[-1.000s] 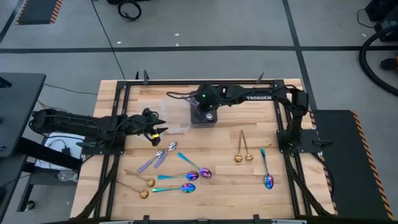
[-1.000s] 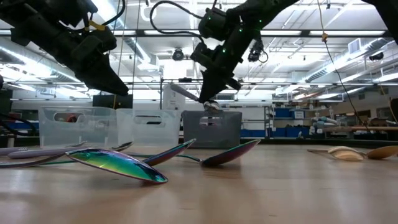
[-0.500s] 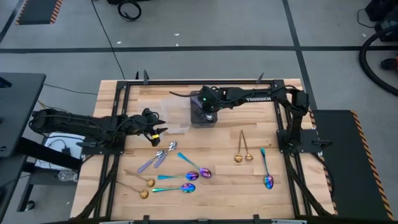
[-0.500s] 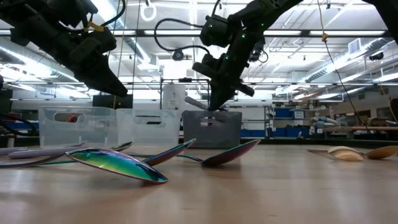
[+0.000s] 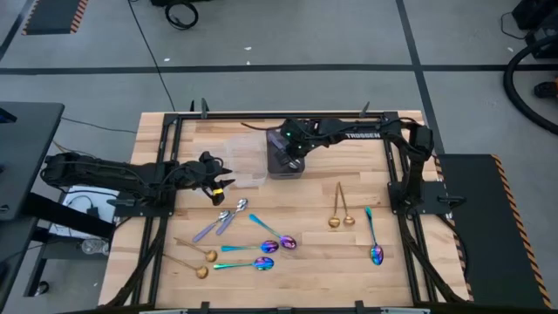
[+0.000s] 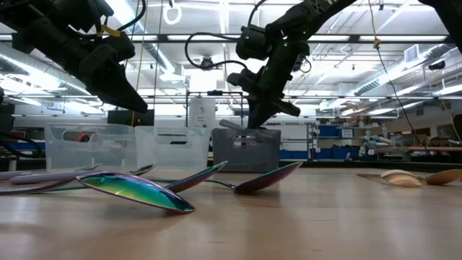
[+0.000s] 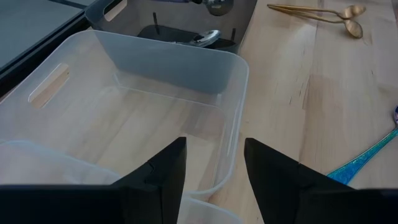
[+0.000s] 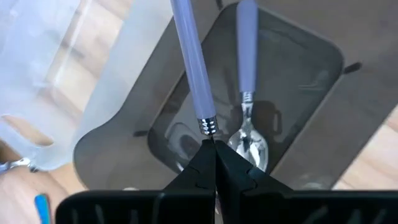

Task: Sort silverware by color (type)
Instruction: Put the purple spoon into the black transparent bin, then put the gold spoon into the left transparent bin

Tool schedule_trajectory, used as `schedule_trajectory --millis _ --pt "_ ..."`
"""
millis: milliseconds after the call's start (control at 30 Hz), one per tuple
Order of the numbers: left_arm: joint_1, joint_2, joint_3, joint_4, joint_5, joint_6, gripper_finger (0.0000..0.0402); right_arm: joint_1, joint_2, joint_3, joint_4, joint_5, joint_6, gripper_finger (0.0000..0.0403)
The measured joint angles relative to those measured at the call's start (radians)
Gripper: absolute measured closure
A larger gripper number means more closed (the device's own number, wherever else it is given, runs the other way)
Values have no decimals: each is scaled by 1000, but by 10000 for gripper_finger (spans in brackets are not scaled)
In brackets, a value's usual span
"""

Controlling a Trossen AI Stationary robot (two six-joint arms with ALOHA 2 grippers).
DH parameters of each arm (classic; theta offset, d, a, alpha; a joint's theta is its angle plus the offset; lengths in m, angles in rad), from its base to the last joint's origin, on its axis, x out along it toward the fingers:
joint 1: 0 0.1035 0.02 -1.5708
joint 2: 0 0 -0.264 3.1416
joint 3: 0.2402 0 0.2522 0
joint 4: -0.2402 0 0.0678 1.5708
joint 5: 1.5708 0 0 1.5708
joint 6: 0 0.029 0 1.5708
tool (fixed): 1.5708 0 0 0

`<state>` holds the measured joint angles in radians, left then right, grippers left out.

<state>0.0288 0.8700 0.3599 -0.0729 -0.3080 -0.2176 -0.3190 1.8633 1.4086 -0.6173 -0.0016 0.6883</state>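
Right wrist view: a light, stiff, slippery spoon [image 8: 194,68] is pinched at its metal collar by the closed right gripper [image 8: 216,163] over the gray bin [image 8: 298,93].

High cam overhead, low cam table-level; both share gray bin [image 5: 284,162].

Spoons [image 5: 261,246] lie scattered — silver, gold, iridescent — on wood.

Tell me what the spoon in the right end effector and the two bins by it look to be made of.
Spoon: pale lavender handle, probably plastic or coated, joined by a shiny metal collar; the matching spoon in the bin has a mirror-bright metal bowl. Gray bin: opaque matte, likely plastic, with moulded handle slots. Clear bin: see-through plastic; the table's wood shows through.
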Motion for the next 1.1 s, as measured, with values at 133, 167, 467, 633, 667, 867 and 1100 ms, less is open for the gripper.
schedule_trajectory --millis 133,167,467,633,667,867,1100 --pt "0 0 0 0 0 0 230 -5 0 0 -4 0 -1 383" --pt "0 0 0 0 0 1 230 -5 0 0 -5 0 -1 380" --pt "0 0 0 -1 0 2 230 -6 0 0 -43 8 -29 357" --pt "0 0 0 -16 1 -10 230 -5 0 12 -47 -21 -77 328" --pt "0 0 0 -24 6 -16 230 -4 0 20 -44 -25 -95 321" --pt "0 0 0 -33 71 -29 230 37 -5 50 -17 101 -294 286" --pt "0 0 1 -38 171 -138 230 108 -20 50 81 232 -486 254"
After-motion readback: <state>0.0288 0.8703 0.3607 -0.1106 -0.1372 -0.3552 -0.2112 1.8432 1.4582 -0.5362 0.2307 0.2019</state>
